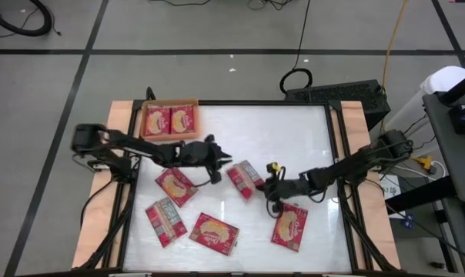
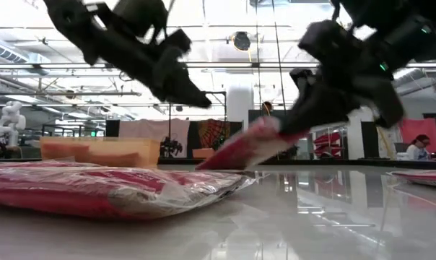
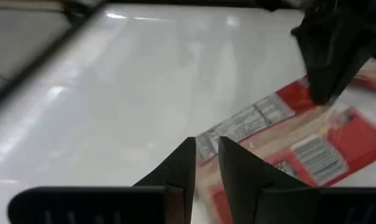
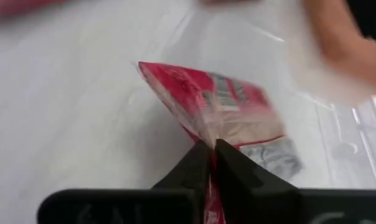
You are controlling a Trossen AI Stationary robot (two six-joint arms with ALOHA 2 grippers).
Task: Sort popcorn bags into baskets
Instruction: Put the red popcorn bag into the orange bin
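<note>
An orange tray [image 1: 169, 120] at the table's far left holds two red popcorn bags side by side. Several more red bags lie flat near the front: [image 1: 175, 185], [image 1: 165, 221], [image 1: 214, 233], [image 1: 289, 227]. My right gripper [image 1: 268, 185] [image 4: 213, 144] is shut on one more bag [image 1: 245, 178] at the table's middle. My left gripper [image 1: 217, 165] [image 3: 206, 146] hovers just left of that bag and touches nothing. Only a narrow gap shows between its fingers. My right gripper pinches the middle bag by its clear wrapper edge [image 4: 211, 132] on the bag's right end, between both fingertips. It comes slanting down from the table's right. The bag is tilted: the held end [image 2: 265, 133] is raised and the opposite end [image 2: 207, 165] stays on the table.
Light wooden boards [image 1: 356, 123] run along the left and right sides of the white table top [image 1: 279, 131], and a dark frame edges it. The far right part of the top shows bare. In the low view a bag [image 2: 110, 189] lies close to the camera.
</note>
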